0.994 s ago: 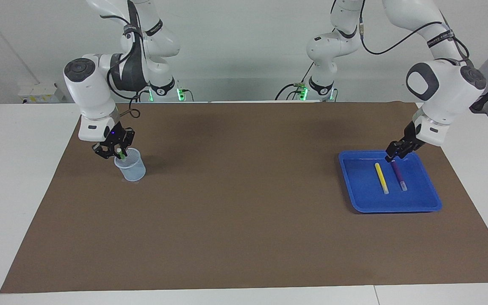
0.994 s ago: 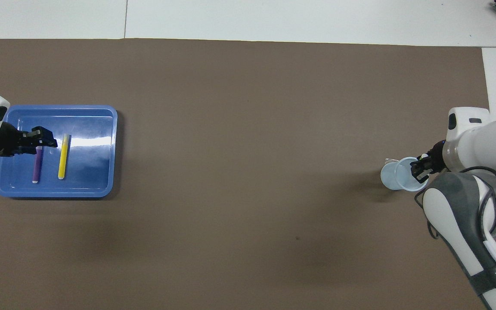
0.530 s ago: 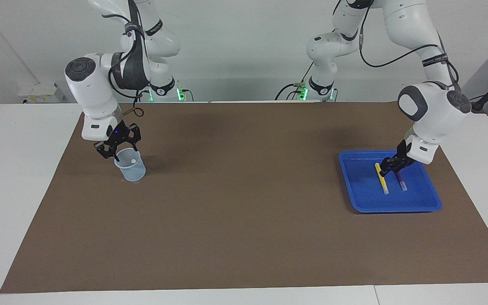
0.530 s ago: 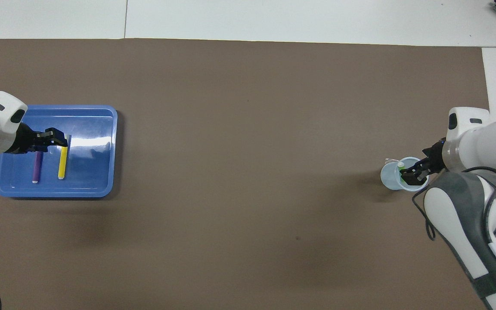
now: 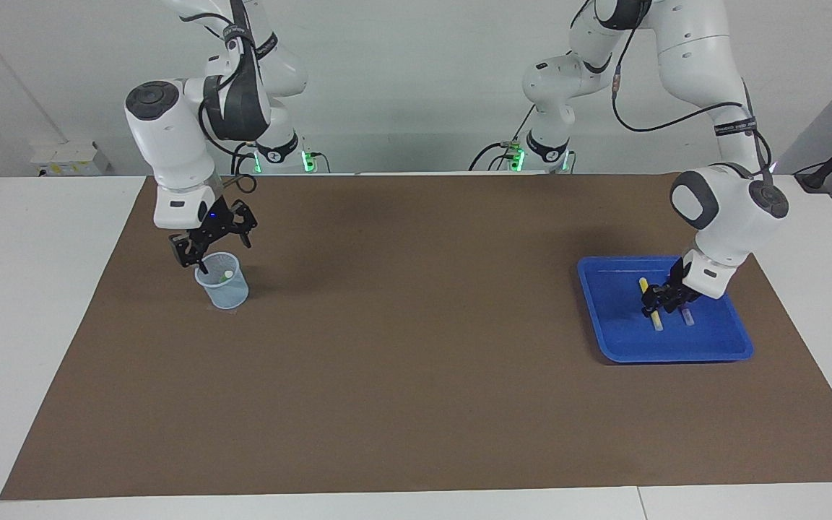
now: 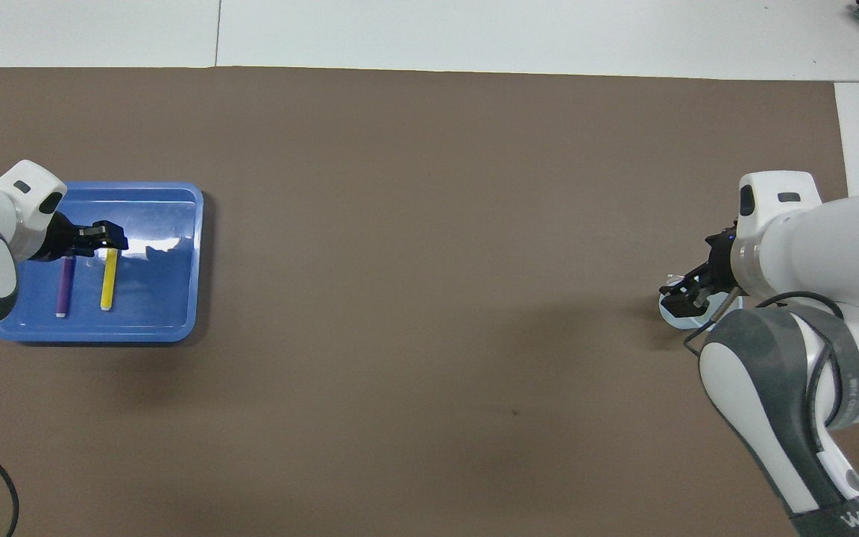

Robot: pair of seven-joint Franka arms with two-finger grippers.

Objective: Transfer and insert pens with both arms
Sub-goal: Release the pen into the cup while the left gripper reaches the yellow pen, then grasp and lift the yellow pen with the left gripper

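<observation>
Overhead view shows the tray (image 6: 176, 328) at the left arm's end, where the left gripper (image 5: 660, 302) hangs low over the yellow pen (image 6: 108, 283), jaws unclear. Purple pen (image 6: 64, 287) lies beside it. Right gripper (image 5: 212, 242), jaws spread, is over the cup (image 5: 224, 287) holding the green pen (image 5: 227, 275); pens look light, stiff, smooth, so pinch mid-barrel.

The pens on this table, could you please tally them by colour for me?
Green pen, in the clear cup: 1
Yellow pen, in the blue tray: 1
Purple pen, in the blue tray: 1
Total: 3
</observation>
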